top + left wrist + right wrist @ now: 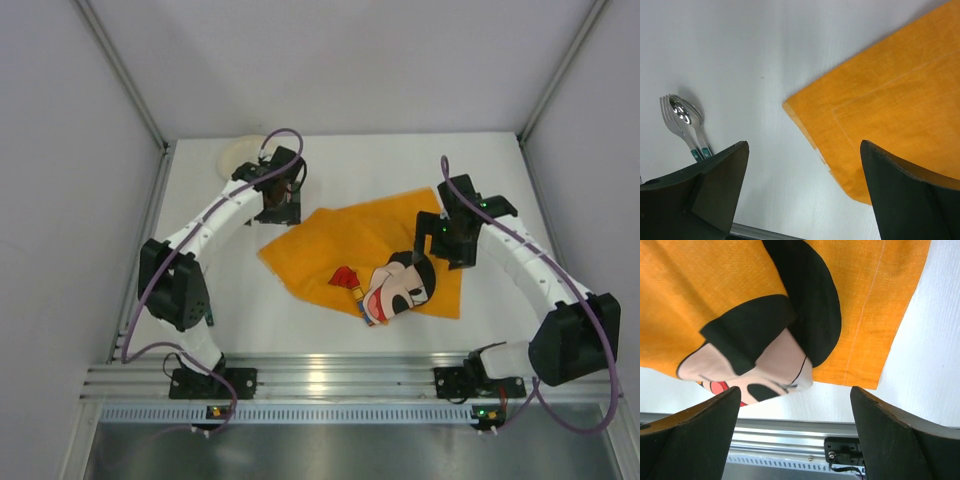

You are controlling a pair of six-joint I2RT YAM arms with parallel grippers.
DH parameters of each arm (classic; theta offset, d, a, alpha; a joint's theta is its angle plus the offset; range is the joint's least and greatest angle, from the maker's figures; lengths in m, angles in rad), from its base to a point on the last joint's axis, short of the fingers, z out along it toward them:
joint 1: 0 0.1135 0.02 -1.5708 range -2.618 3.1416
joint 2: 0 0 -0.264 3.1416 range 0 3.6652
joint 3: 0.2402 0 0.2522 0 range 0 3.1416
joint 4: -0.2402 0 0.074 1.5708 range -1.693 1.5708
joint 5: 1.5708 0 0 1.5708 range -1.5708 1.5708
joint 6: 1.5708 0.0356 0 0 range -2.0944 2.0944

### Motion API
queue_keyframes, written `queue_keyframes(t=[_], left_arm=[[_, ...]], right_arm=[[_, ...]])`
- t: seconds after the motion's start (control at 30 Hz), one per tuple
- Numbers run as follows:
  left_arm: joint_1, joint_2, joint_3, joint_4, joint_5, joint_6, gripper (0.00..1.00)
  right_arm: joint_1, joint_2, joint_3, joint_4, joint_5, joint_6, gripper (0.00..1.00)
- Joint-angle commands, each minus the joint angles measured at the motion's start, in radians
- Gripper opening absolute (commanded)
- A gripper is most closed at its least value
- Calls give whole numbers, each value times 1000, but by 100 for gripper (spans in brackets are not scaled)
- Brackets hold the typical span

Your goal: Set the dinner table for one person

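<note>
The dinner table [345, 165] is a white top with an orange Mickey Mouse cloth [345, 240] lying flat and askew on its middle. My left gripper [280, 205] hovers open at the cloth's far left corner [805, 112]. In the left wrist view the left gripper [804, 150] has bare table between its fingers. My right gripper [447, 243] is open over the cloth's right side. In the right wrist view the right gripper [796, 392] holds nothing, with the Mickey face [765, 365] and the cloth's near edge under it. A fork and spoon [684, 122] lie side by side left of the cloth.
A cream plate [240, 152] sits at the table's far left, partly behind the left arm. Metal rails [330, 380] run along the near edge with both arm bases bolted there. Grey walls close in the left, right and back sides.
</note>
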Motion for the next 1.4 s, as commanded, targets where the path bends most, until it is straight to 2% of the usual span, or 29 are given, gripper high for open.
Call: queue_keyframes(t=[0.0,0.13,0.23,0.37,0.7,0.97,1.03,1.07,1.13,1.17,1.2,1.27,1.3,1.33,1.37], left_arm=[[-39,-117,6,-37,67,-37,98],[-119,-211,-60,42,260,-75,93],[-182,-257,-172,79,326,-118,91],[-248,-289,-392,211,419,-154,84],[-285,-243,-563,383,454,-252,93],[-286,-88,-530,437,434,-263,90],[-286,-33,-513,435,434,-254,84],[-288,-19,-497,437,434,-249,71],[-286,16,-481,428,402,-235,59],[-286,22,-470,421,394,-229,50],[-285,30,-465,402,377,-211,36],[-285,22,-459,379,351,-189,21],[-283,4,-459,343,316,-159,5],[-285,-7,-459,322,297,-142,0],[-283,-19,-459,291,276,-123,0]], right_arm=[[5,-40,-5,-6,-17,29,91],[13,-43,-19,2,-20,45,91],[17,-43,-25,4,-17,52,91],[17,-29,-40,7,-17,50,91],[22,37,13,4,-23,41,91],[24,20,-8,-13,-6,26,91],[25,18,-13,-18,-2,18,91],[22,18,-14,-21,4,16,91],[22,18,-13,-25,9,9,91],[24,18,-13,-27,12,9,91],[24,17,-11,-27,10,7,91],[22,20,-10,-27,10,0,91],[22,26,-10,-26,12,0,91],[24,31,-8,-24,12,-5,91],[22,35,-8,-22,12,-7,91]])
